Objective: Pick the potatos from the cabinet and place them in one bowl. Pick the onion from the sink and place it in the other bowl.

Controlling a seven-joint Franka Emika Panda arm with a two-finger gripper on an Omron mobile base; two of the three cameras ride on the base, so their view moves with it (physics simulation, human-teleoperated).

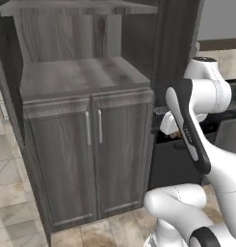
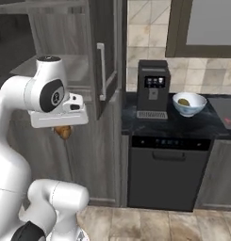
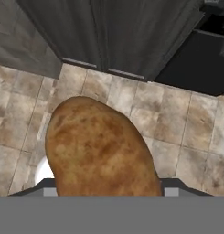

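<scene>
The white arm rises from its base, bends at a dark elbow and folds back on itself at chest height. Its end effector (image 2: 63,131) points straight down at the floor, fingers clamped on an orange-brown potato (image 3: 100,148).

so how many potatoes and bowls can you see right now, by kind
potatoes: 2, an orange-brown potato held in the gripper, and an olive-brown potato in the white bowl
bowls: 1
total: 3
</scene>
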